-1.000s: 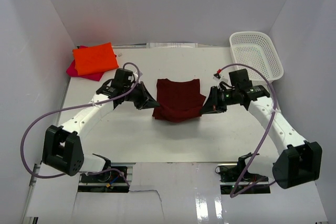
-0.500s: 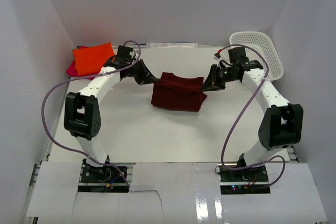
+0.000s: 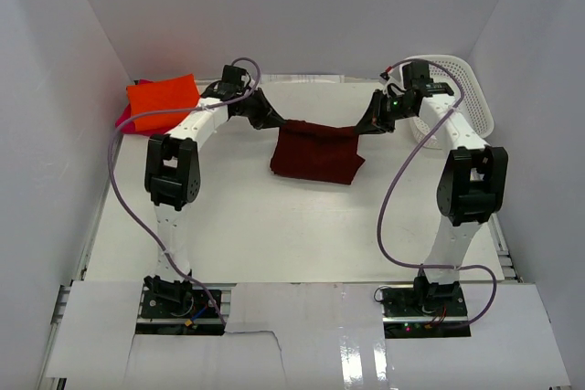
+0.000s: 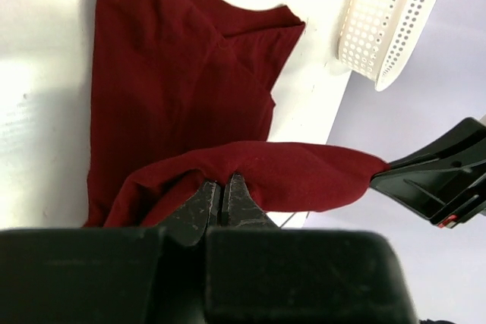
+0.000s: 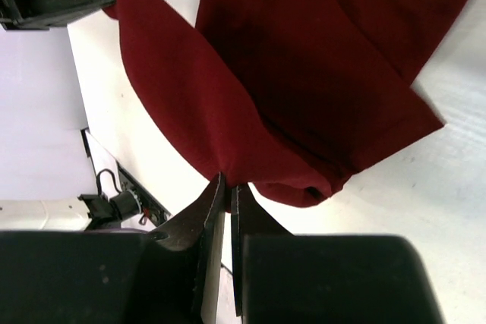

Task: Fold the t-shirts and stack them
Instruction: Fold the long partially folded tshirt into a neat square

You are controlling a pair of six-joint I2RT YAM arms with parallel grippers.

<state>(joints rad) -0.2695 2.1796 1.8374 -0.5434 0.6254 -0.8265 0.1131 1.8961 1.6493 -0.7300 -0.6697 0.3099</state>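
At far left a folded bright orange cloth t-shirt (image 3: pixel 163 102) lies on a magenta-pink t-shirt (image 3: pixel 122 120). The left gripper (image 3: pixel 274 121), nearer that stack, is clenched on one end of the dark maroon-red cloth t-shirt (image 3: pixel 315 154); the right gripper (image 3: pixel 371 125) pinches the other end. The held edge runs left to right between them, raised, the rest trailing onto the white table (image 3: pixel 274 226). A white plastic mesh basket (image 3: pixel 475 89) stands far right. No writing is legible.

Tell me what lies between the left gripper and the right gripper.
The maroon t-shirt: its upper edge spans from the left gripper to the right gripper, both shut on it, as the top view shows.
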